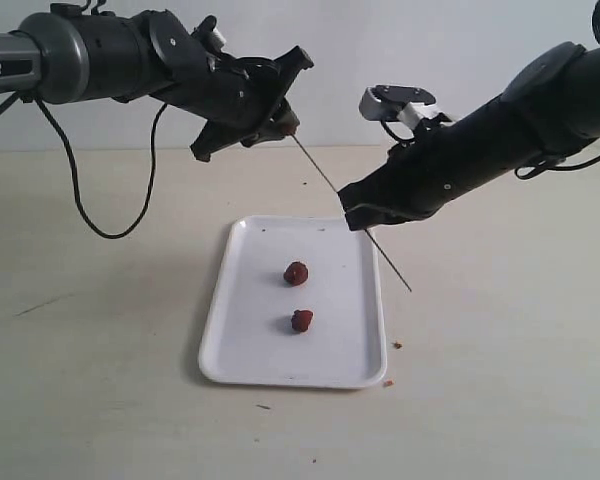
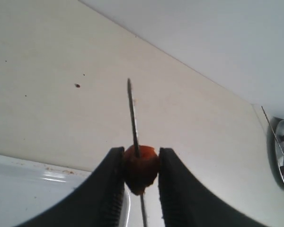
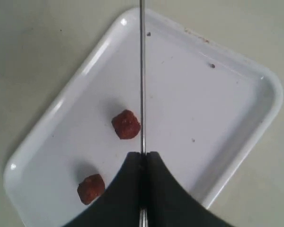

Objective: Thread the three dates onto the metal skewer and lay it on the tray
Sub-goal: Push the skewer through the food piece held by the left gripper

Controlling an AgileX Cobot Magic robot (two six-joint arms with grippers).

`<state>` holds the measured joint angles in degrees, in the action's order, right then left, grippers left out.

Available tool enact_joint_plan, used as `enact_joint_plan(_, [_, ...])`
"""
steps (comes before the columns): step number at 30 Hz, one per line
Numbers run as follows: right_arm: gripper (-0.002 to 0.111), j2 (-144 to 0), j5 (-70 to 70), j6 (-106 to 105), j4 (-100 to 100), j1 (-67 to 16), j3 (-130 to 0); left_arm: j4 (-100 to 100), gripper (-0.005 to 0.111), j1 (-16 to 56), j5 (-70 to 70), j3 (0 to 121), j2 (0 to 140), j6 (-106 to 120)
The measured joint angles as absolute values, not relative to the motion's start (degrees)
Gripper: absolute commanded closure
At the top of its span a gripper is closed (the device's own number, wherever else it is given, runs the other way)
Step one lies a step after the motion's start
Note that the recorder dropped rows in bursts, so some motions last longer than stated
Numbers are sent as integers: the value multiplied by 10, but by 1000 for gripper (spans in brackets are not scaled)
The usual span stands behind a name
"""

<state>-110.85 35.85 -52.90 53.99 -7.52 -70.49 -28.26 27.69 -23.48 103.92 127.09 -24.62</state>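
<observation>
The thin metal skewer [image 1: 325, 176] slants in the air above the far end of the white tray [image 1: 230, 300]. My right gripper [image 1: 352, 215] is shut on the skewer [image 3: 142, 71] near its middle. My left gripper [image 1: 288, 127] is shut on one date [image 2: 140, 168] at the skewer's upper end; the skewer [image 2: 132, 113] passes through that date and sticks out past it. Two more dates [image 1: 296, 273] [image 1: 301, 320] lie loose on the tray, seen as the nearer date [image 3: 126, 124] and the farther date [image 3: 90, 188] in the right wrist view on the tray [image 3: 227, 118].
Brown crumbs [image 1: 397, 345] lie on the beige table beside the tray's right edge. A black cable [image 1: 80, 195] hangs from the left arm at the back left. A round metal object [image 2: 283, 153] shows at the edge of the left wrist view.
</observation>
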Motion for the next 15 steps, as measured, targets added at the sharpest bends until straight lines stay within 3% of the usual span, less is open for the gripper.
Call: enact_joint_plan(15, [108,-1159,344,-623,656,-75,-746,-293,80,277,-251,1039,1271,-198])
